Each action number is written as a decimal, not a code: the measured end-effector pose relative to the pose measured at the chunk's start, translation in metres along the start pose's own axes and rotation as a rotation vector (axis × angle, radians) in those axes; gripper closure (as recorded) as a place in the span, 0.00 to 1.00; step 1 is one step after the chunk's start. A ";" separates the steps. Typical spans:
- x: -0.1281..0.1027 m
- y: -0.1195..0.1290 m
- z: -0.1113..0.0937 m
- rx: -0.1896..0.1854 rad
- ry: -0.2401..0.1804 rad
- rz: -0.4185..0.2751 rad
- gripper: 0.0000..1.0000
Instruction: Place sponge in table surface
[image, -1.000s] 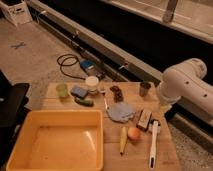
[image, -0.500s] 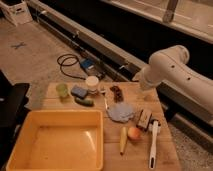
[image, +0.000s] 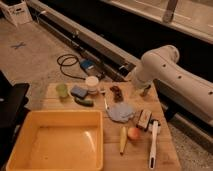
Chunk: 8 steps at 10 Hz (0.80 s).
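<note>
At the table's far right edge, my gripper (image: 142, 87) hangs high, fingers part open, nothing in them that I can see.
In the camera view, my white arm (image: 165, 70) covers most of it and runs out of frame at the right; a small dark shape below blurs into it. The sponge (image: 78, 91) lies on the table surface (image: 112, 149) well to the left, between the green cup (image: 61, 90) and the white cup (image: 92, 84).

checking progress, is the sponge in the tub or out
Out: sponge lies on the table beside the cup; gripper hangs over the table's far edge.
</note>
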 end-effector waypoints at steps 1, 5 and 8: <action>0.002 0.002 0.000 0.000 0.002 0.003 0.35; -0.024 -0.018 0.014 0.026 -0.015 -0.058 0.35; -0.075 -0.041 0.039 0.029 -0.042 -0.138 0.35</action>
